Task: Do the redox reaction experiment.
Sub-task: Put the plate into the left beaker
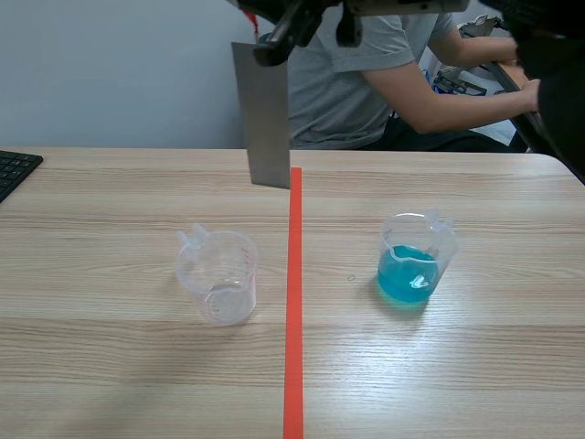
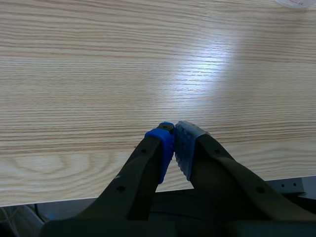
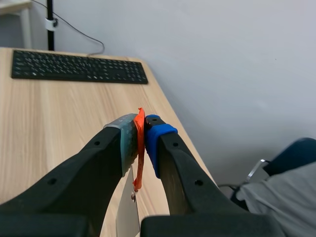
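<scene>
On the table (image 1: 101, 366), leftmost, stands an empty clear cup (image 1: 218, 274); the left gripper (image 2: 174, 142) is closed on nothing. Centre, the right gripper (image 3: 140, 138) pinches an orange tab (image 3: 139, 160) dangling a metal sheet (image 1: 269, 114); rightmost, a cup of blue liquid (image 1: 413, 261).

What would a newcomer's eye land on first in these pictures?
A grey metal sheet dangles above the far middle of the table, hung from an orange strip pinched in the raised right hand. Next comes the beaker of blue liquid, standing right of the red tape line, with an empty clear beaker on the line's left.
</scene>
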`<state>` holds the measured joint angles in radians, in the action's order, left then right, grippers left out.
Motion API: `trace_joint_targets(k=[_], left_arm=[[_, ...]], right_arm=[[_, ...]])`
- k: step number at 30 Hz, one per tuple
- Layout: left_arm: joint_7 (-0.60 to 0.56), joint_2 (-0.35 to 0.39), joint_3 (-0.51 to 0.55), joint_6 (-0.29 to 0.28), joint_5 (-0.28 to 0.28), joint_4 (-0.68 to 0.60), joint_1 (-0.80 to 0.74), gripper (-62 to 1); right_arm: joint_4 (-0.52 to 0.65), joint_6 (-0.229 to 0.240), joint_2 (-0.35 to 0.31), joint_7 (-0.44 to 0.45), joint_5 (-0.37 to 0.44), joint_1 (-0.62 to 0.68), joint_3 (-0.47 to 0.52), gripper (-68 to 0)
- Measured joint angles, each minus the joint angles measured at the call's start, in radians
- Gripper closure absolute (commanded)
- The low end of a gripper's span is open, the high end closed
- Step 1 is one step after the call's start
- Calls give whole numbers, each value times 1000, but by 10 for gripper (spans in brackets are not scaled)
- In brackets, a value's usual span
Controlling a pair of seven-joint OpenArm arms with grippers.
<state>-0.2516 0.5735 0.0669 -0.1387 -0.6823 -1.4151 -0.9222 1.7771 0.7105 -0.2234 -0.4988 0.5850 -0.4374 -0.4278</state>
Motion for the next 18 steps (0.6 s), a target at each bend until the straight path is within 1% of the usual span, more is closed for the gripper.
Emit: trace_joint_targets(k=[5,10,14,18], left_arm=[[0,0,0,0,0,0,0,-36],[0,0,0,0,0,0,0,-36],[0,0,0,0,0,0,0,-36],[0,0,0,0,0,0,0,-36]], right_arm=[[-37,0,82,0,-56,0,-61,-15],[-87,-4,146,0,-107,0,-119,-15],[-117,-3,177,0,-129,0,-153,-15],[-121,-4,179,0,-130,0,-161,-15]])
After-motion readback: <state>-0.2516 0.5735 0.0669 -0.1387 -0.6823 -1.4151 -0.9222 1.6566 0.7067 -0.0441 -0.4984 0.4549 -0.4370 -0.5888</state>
